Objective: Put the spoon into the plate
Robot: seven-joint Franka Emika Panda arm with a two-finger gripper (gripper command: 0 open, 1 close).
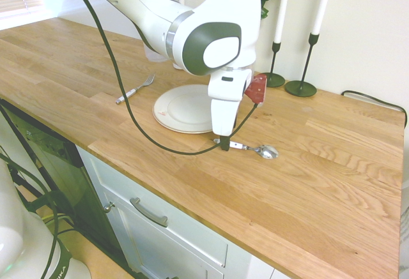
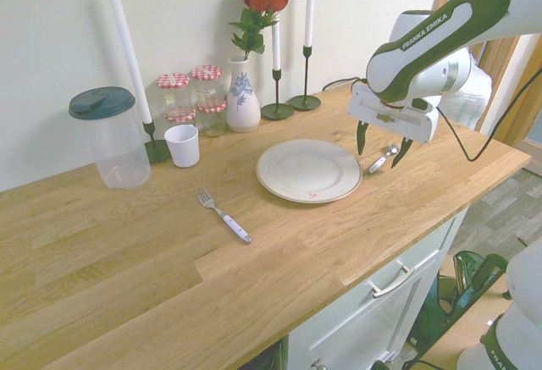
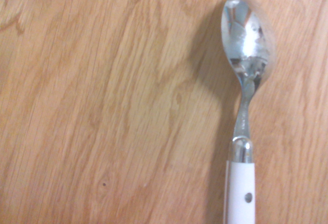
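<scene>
You see the spoon [image 2: 382, 157] lying flat on the wooden counter [image 2: 127, 243], just beside the plate [image 2: 308, 170], on the side of the plate that is away from the fork [image 2: 225, 215]. Its white handle points toward the plate and its shiny bowl points away from it; the spoon does not touch the plate. In the wrist view the spoon [image 3: 245, 111] lies with the bowl face up on the wood.

The claw [image 2: 380, 143] stands directly above the spoon, pointing down. Its two dark fingers [image 2: 362, 137] are spread wide, one on each side of the spoon, and you can see the spoon in the gap between them. The claw has hold of nothing. In the first exterior view the fingertips are low, close to the handle end of the spoon [image 1: 254, 149], but you cannot tell if they touch the counter.

The plate has nothing on it. Further back near the wall stand a white cup [image 2: 182, 145], a clear container with a dark lid [image 2: 108, 137], jars [image 2: 193, 96], a vase with a rose [image 2: 244, 91] and candle holders [image 2: 290, 103].
</scene>
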